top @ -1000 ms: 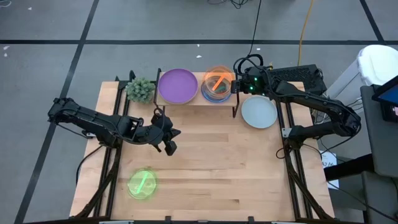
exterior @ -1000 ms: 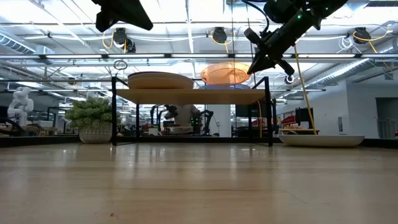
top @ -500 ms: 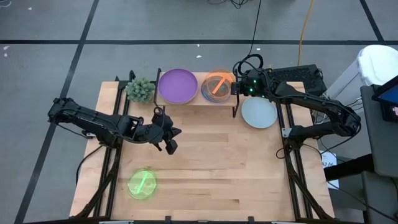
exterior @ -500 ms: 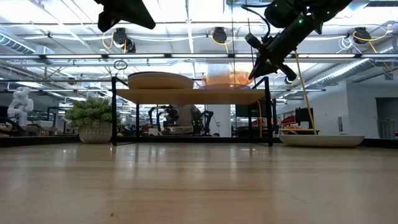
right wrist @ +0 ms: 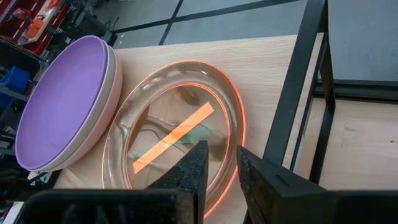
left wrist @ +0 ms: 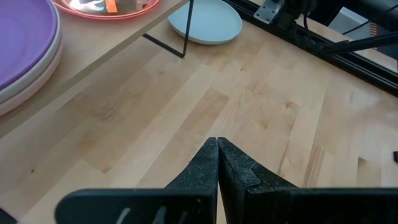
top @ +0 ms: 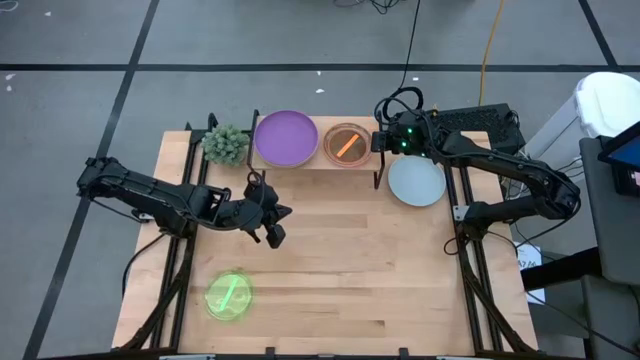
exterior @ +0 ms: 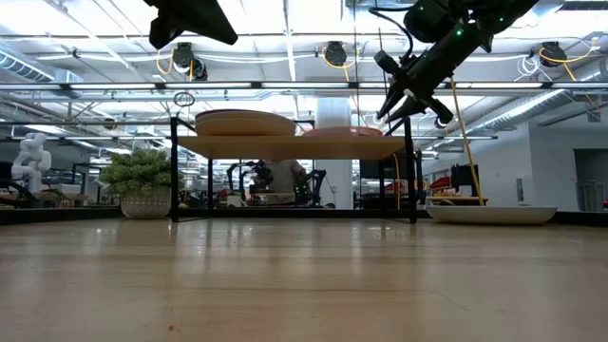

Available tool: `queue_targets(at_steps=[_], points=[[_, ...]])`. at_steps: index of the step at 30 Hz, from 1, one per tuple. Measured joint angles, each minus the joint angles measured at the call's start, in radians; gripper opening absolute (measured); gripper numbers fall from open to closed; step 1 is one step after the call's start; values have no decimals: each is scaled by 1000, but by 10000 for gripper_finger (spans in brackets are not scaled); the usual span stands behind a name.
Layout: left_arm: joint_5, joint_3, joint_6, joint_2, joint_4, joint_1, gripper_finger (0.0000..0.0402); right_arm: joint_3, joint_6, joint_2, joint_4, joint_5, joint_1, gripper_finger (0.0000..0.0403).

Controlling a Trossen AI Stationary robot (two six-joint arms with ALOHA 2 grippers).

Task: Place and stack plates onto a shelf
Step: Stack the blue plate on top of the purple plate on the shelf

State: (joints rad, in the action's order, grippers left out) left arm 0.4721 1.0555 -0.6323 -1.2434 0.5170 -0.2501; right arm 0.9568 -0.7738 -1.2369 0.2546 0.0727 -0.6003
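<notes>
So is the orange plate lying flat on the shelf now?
Yes, flat. The orange plate rests level on the shelf beside the purple plate; from table height its rim runs straight along the board.

We cannot see what lies under the orange plate (right wrist: 177,134); just ahead of the right gripper (right wrist: 219,163) fingertips, its translucent top blurs any plates below. Beneath the purple plate (right wrist: 62,102), the rims of two more plates show, one whitish and one pink. In the low view the right gripper's fingers show dark against the ceiling lights. The left gripper (left wrist: 217,149) hides the tabletop directly beneath its tips, and the grey-blue plate (left wrist: 205,22) is cut by the left wrist picture's edge.
</notes>
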Motion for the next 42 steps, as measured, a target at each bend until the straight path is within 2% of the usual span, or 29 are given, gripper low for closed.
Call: queue_targets(at_steps=[7,11,18,21,24,33,37,42], points=[[0,0,-67,0,14,0,3,0,-16,44,19,-97,5,73],[-6,0,-147,0,71,0,9,0,-34,104,83,-97,26,73],[-173,0,-220,0,262,0,22,0,-86,222,225,-70,88,73],[-249,0,-211,0,292,-1,23,0,-125,256,269,-50,136,73],[-280,0,-190,0,301,-1,23,0,-173,275,307,-26,193,73],[-296,0,-137,0,302,-1,24,0,-373,270,449,-13,386,73],[-296,0,-150,0,302,-7,24,0,-459,268,488,44,450,73],[-275,0,-152,0,302,-8,24,-48,-440,268,522,57,465,73]])
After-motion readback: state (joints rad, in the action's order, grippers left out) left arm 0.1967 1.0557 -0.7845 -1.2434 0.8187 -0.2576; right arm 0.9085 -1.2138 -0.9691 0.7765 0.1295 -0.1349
